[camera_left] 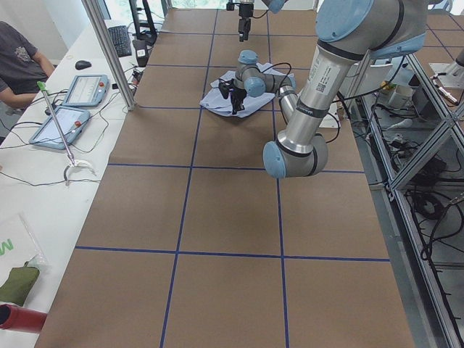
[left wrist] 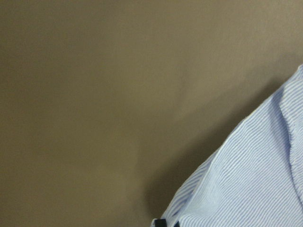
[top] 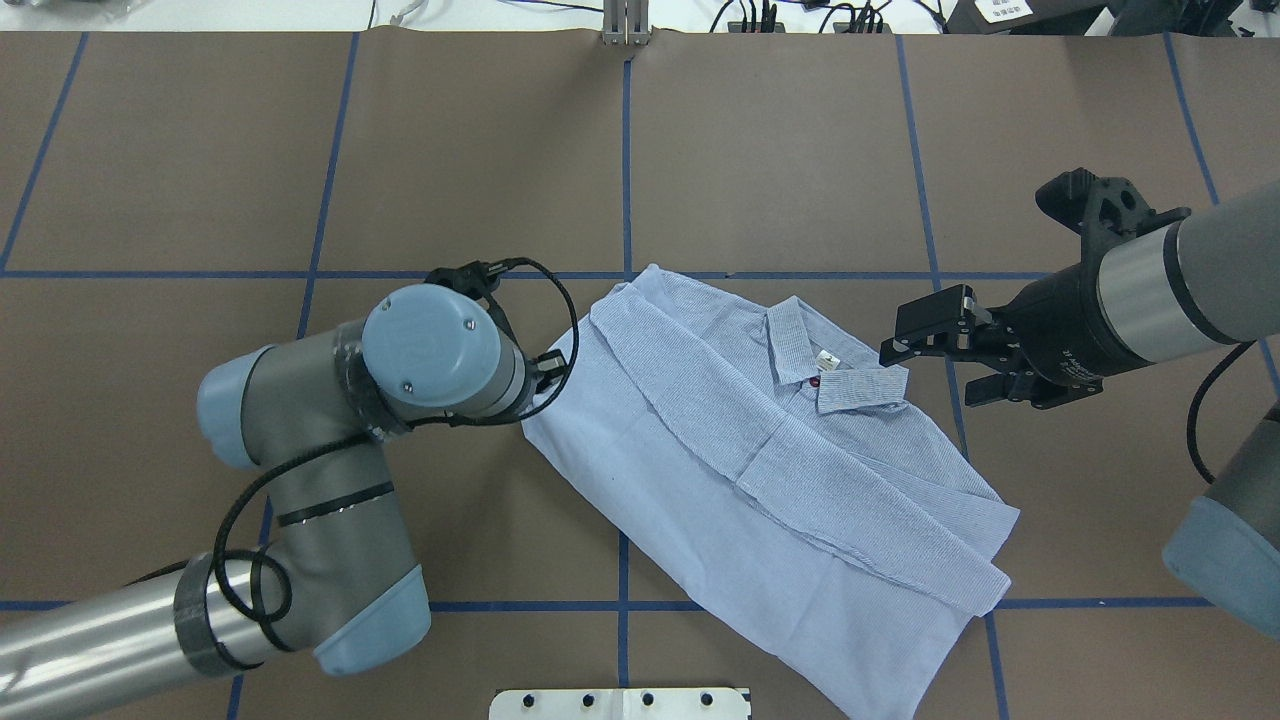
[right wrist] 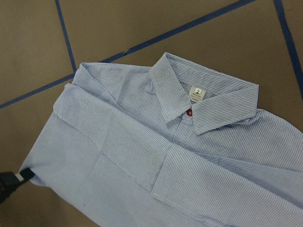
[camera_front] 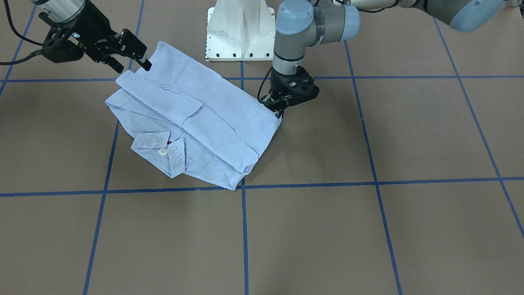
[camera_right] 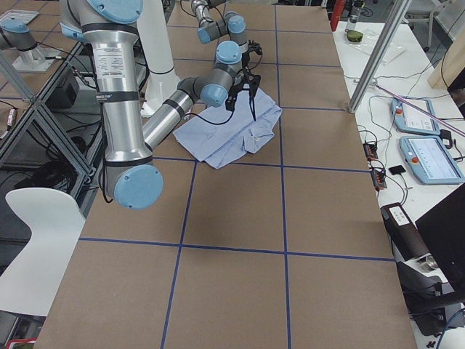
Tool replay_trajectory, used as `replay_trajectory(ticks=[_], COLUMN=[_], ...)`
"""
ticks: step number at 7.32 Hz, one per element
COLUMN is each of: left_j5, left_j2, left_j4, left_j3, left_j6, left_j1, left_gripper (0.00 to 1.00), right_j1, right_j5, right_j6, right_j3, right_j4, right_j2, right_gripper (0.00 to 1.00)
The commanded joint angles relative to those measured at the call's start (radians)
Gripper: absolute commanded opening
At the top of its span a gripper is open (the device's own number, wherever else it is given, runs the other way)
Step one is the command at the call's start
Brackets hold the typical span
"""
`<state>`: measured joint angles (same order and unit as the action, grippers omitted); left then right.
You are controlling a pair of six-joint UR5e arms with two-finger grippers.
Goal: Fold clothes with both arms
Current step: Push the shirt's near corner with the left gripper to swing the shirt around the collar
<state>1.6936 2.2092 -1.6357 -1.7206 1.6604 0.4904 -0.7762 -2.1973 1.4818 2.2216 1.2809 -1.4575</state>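
The light blue striped shirt (camera_front: 213, 114) lies partly folded on the brown table, front up, with its collar (top: 830, 370) and white neck label (right wrist: 197, 92) showing. My left gripper (camera_front: 281, 111) is low at the shirt's side edge and shut on a corner of the fabric. That corner shows close up in the left wrist view (left wrist: 255, 179). In the overhead view the left wrist (top: 440, 350) hides its fingers. My right gripper (camera_front: 135, 65) is open and empty. It hovers just off the shirt beside the collar end (top: 930, 365), apart from the cloth.
The white pedestal base (camera_front: 241, 32) stands behind the shirt at the robot's side. Blue tape lines (camera_front: 245, 229) grid the brown table. Tablets and cables (camera_left: 80, 90) lie on a side bench beside a seated person (camera_left: 18, 58).
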Motion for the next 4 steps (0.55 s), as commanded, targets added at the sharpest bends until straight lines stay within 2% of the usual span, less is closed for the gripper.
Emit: replay_trajectory(ticks=[1,3,4], left_j5=[-0.002,-0.031,-0.054], left_j2=[0.09,0.168,0.211], left_j4=[-0.19,-0.3,-0.393], left_j3=[0.219,0.381,0.492], left_j6=[-0.112,-0.18,-0.22], left_j1=[0.114,0.164,0.175], left_gripper=[0.0,0.0,0.0], right_j1=[0.0,0.0,0.002], right_j5=[0.005,0.028,0.03], right_j6=[-0.002,-0.002,-0.002], right_j3=[-0.013,-0.02,-0.022], right_j4=[-0.002,-0.002,-0.002], right_j2=[0.0,0.002,0.003], right_gripper=[1.0,1.0,1.0])
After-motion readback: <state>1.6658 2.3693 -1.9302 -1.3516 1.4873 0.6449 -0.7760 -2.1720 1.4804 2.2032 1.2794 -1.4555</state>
